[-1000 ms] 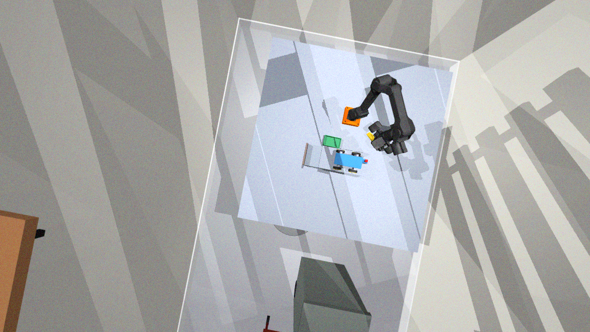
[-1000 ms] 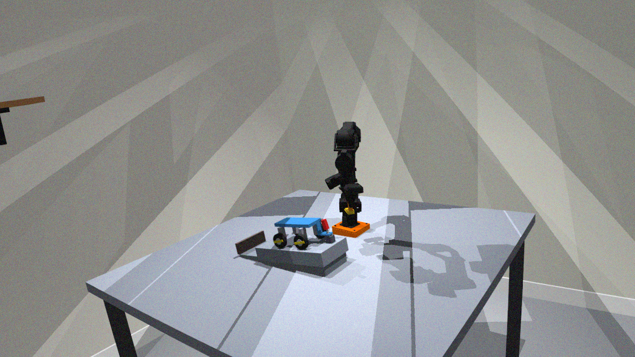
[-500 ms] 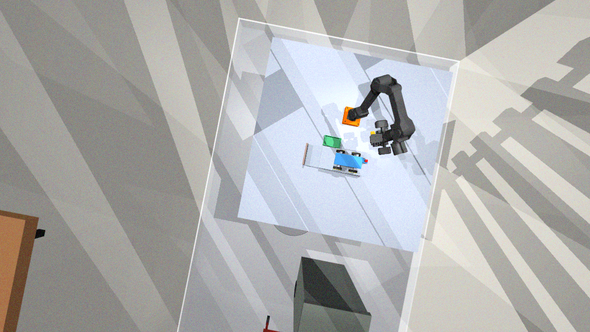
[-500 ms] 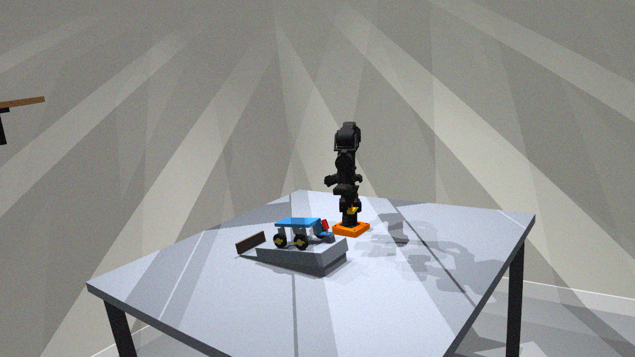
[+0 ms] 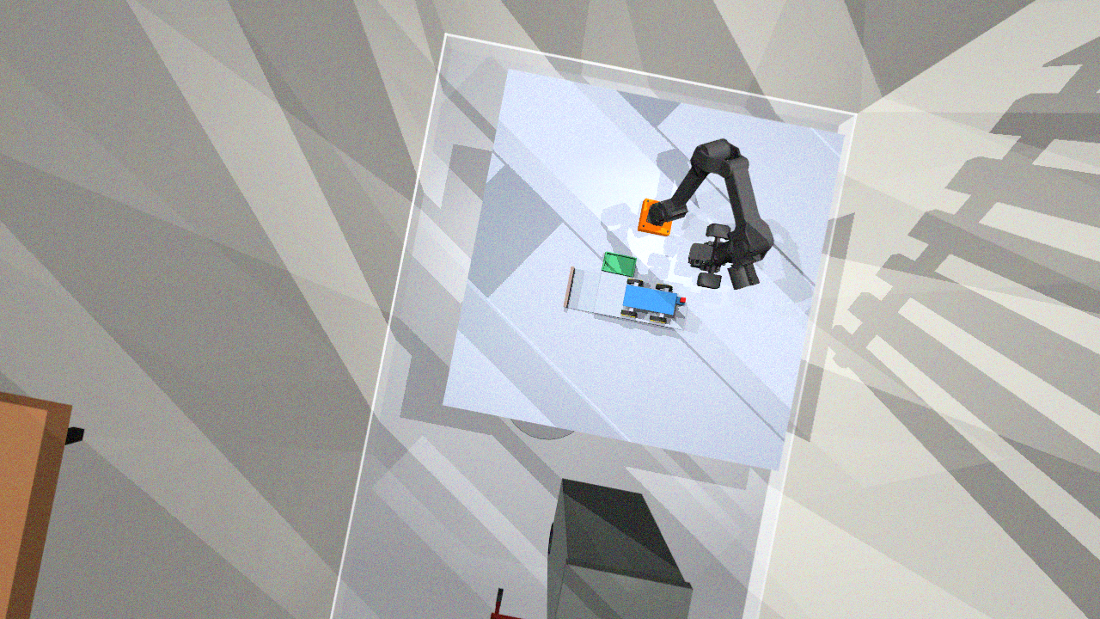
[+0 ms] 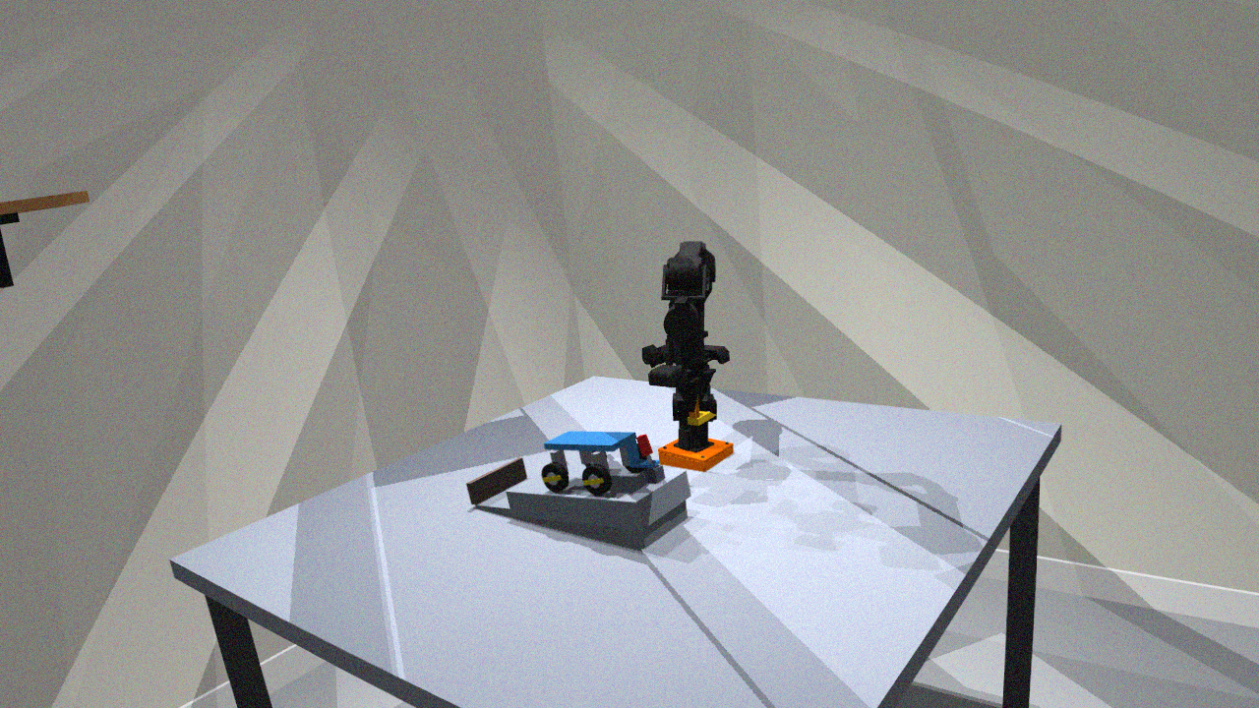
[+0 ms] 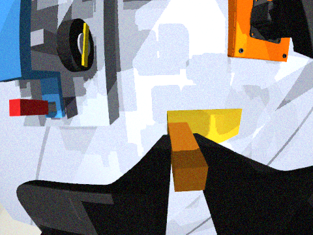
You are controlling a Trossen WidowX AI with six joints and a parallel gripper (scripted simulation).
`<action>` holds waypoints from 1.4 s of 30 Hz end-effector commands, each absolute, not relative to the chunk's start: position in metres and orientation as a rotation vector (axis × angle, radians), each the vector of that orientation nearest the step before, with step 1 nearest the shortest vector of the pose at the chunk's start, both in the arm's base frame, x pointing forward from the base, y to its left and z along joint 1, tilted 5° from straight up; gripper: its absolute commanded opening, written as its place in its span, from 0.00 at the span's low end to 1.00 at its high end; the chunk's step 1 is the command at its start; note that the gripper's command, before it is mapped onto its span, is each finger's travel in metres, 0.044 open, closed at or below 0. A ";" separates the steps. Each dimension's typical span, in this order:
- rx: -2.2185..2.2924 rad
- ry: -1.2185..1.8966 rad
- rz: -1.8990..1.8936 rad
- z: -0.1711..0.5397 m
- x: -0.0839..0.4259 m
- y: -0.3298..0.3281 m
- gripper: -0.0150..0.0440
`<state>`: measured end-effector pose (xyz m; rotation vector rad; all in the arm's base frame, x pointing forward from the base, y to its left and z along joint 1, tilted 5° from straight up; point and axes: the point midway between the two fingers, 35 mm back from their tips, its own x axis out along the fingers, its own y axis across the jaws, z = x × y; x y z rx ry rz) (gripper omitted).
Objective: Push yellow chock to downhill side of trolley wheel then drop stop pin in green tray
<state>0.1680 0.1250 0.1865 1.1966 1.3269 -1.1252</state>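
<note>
My gripper is shut on the orange handle of the chock. The chock's yellow body hangs above the table; its black base cannot be made out, and the top view does not show the chock. The blue trolley stands on the upper part of the grey ramp. The red-headed stop pin sits at the trolley's uphill end. The green tray lies beside the ramp, hidden in the exterior view.
The arm's orange base stands on the table, on the tray's side of the ramp. A brown end board stands across the ramp's low end.
</note>
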 end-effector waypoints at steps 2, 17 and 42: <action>1.205 1.324 -1.131 0.185 0.171 0.116 0.25; 1.202 1.320 -1.133 0.178 0.188 0.072 0.25; 1.196 1.312 -1.136 0.168 0.213 -0.009 0.25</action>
